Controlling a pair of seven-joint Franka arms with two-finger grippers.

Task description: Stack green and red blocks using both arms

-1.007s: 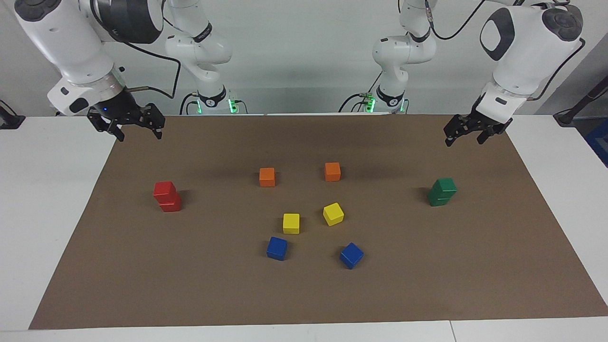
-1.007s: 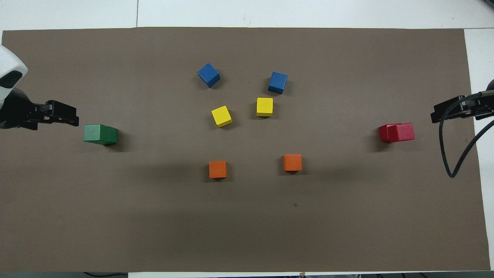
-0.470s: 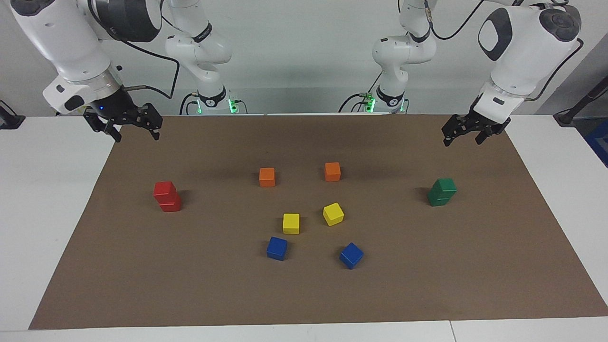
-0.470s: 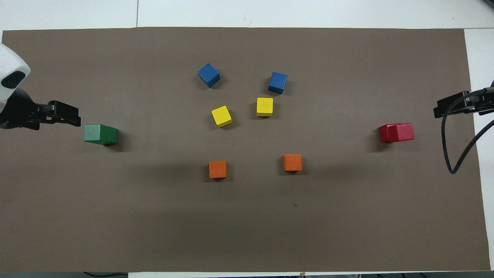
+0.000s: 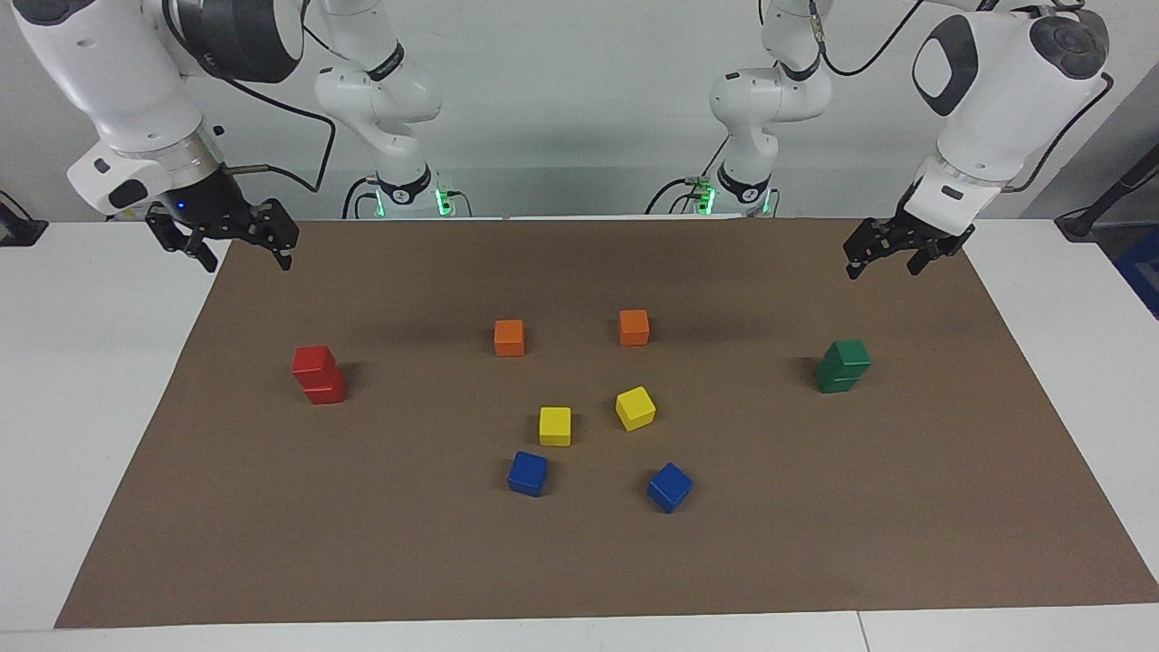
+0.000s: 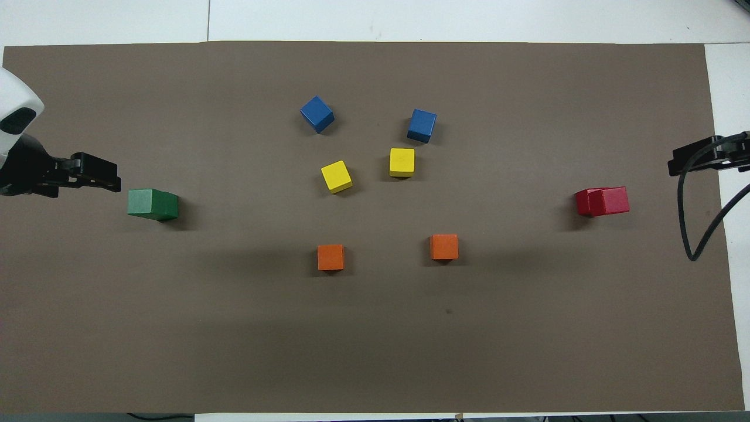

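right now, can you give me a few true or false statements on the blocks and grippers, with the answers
1. The two red blocks are stacked one on the other. True.
2. The left gripper holds a green block. False: it is open and empty, up in the air over the mat's edge at its own end; both green blocks sit stacked on the mat.
3. The orange blocks lie nearer to the robots than the blue blocks. True.
4. The yellow blocks are stacked. False: they lie apart, each flat on the mat.
5. The right gripper touches the red stack. False: it is open, raised above the mat's edge at its own end, clear of the stack.
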